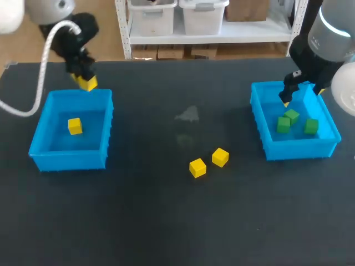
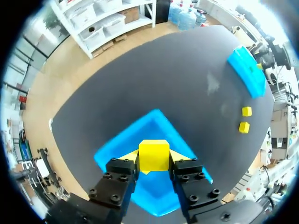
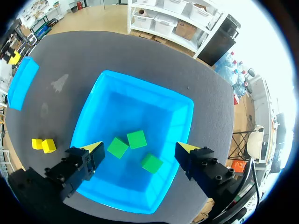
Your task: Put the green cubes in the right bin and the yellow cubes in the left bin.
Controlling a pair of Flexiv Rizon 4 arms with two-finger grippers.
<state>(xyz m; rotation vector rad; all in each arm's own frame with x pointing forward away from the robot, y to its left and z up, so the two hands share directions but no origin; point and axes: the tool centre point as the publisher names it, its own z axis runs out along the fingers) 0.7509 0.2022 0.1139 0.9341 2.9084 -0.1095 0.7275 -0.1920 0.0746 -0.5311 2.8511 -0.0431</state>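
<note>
Nearest, on the dark grey tabletop [image 1: 138, 210]: 2 loose cubes, approx mid-table betw. the bins. The first yellow cube [image 1: 197, 167] sits just beside the second yellow cube [image 1: 220, 157], which is slightly further back.

Further back, L side: open blue plastic left bin [image 1: 69, 158] w/ one binned yellow cube [image 1: 75, 126] on its floor.

R side: matching blue plastic right bin [image 1: 299, 148] holding 3 green cubes. The front green cube [image 1: 283, 124] and rear green cube [image 1: 292, 116] are close together, and the outer green cube [image 1: 311, 126] is near them.

Furthest: left gripper [image 2: 155, 158] hangs over the left bin's far rim, fingers clamped on a held yellow cube [image 1: 87, 83].

Right gripper [image 3: 140, 148] is above the right bin's far half, fingers wide apart, nothing betw. them.
</note>
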